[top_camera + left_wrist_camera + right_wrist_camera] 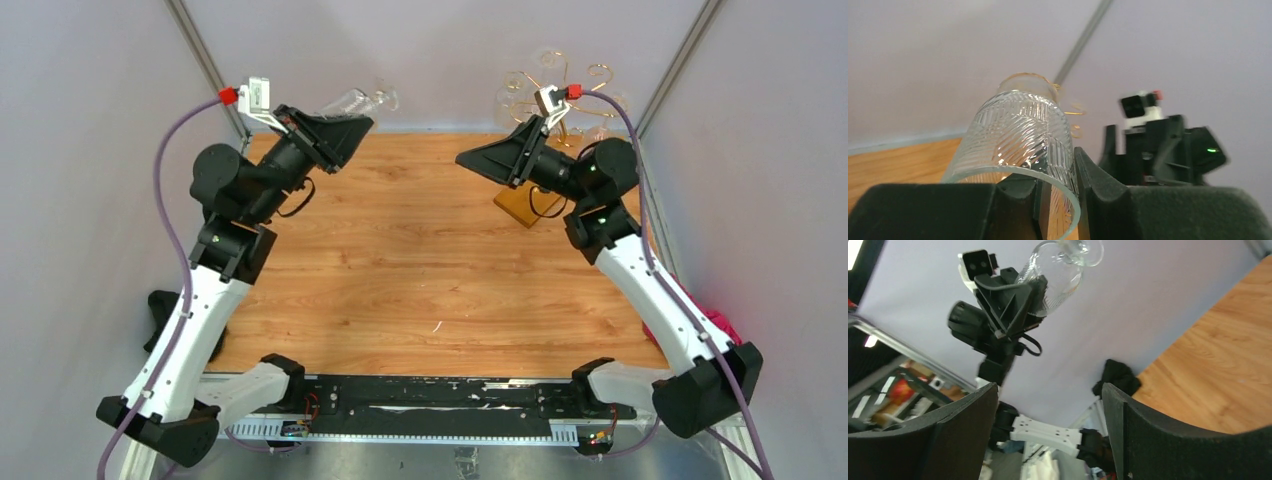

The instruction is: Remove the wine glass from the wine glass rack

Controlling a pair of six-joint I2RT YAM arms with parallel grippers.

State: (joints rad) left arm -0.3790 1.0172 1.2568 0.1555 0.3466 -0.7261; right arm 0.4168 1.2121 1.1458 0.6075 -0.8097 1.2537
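The glass is clear, with ribbed herringbone relief. The rack is shiny gold wire. The table is smooth wood grain. The left gripper and right gripper are matt black.

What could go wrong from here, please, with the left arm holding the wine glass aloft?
1. The left gripper pinches the wine glass only by the wall at its rim, tilted in the air; it might slip or crack.
2. The right gripper stands open and empty, so nothing would catch it.
3. The right arm is close in front of the wine glass rack and could knock it.
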